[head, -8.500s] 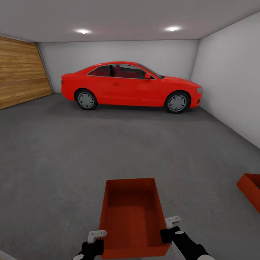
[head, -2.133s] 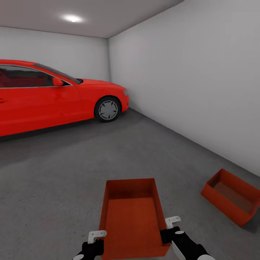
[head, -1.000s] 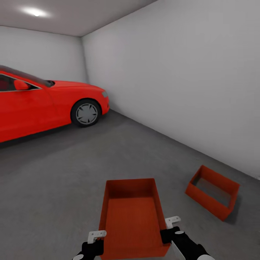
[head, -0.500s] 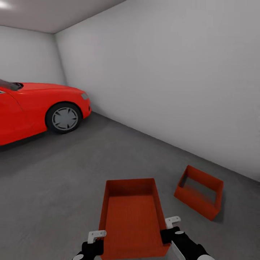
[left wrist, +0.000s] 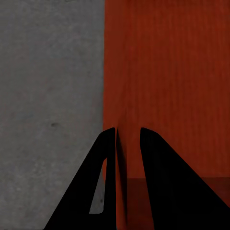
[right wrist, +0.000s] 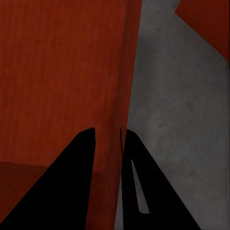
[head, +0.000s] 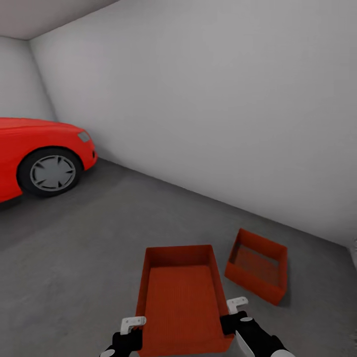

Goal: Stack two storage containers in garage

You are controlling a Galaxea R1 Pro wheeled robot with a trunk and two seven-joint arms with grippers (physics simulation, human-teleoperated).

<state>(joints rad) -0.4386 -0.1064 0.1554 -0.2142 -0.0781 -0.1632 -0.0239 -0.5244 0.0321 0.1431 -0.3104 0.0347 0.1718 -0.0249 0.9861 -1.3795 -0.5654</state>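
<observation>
I hold one orange-red storage container (head: 182,297) in front of me, above the dark grey concrete floor (head: 99,238). My left gripper (head: 133,328) is shut on its left wall (left wrist: 120,120), one finger on each side of it. My right gripper (head: 233,310) is shut on its right wall (right wrist: 127,96) in the same way. The second storage container (head: 258,264) rests on the floor just to the right of the held one, near the pale wall; its corner (right wrist: 206,21) shows in the right wrist view.
A red car (head: 39,153) stands at the left, its front wheel (head: 52,172) facing me. A plain pale grey wall (head: 223,109) runs across the view behind the floor container. Open concrete lies between me and the car.
The whole view has swung right: the car slid toward the left edge and the floor container came in from the right to beside the held one. Both grips unchanged.
</observation>
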